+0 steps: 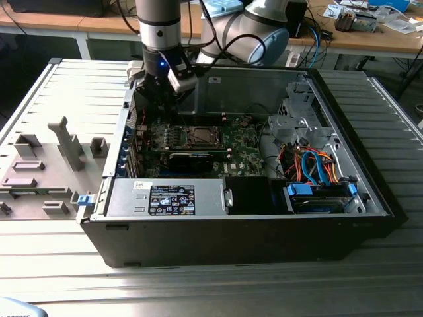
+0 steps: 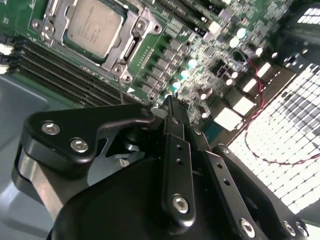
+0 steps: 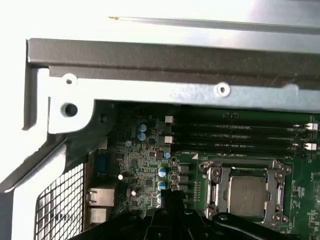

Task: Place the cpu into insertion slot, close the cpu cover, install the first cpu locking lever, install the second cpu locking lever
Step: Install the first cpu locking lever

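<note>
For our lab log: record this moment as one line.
cpu: in insertion slot | cpu cover: closed | gripper: shut, empty, beside socket

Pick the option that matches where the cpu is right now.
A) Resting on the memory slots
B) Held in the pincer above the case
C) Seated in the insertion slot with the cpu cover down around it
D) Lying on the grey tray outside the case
C: in both wrist views the cpu sits flat in the insertion slot, with the cpu cover framing its silver top.
</note>
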Robot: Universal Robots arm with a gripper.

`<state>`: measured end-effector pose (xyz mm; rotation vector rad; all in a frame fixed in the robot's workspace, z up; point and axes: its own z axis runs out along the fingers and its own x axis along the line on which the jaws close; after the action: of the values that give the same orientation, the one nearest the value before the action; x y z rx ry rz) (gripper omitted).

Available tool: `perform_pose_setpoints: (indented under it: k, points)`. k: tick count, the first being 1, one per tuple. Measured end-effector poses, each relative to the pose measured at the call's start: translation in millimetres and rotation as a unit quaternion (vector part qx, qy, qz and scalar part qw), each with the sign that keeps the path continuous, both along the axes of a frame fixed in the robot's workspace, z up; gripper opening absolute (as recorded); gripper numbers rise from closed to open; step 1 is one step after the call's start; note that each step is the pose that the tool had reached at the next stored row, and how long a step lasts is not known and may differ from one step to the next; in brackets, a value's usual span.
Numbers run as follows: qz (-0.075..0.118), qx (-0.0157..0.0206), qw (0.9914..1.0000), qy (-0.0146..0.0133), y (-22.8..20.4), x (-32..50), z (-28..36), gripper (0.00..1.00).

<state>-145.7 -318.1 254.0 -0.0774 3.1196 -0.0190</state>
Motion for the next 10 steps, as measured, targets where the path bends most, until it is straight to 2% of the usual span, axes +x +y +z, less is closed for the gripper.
perform_pose_setpoints:
  k: [4, 10]
  points:
    - [0.000, 0.0079, 0.99997, 0.0000, 4.1, 0.2, -0.3, 0.11]
    - [0.000, 0.0114, 0.99994, 0.0000, 12.0, 4.0, -0.7, 0.11]
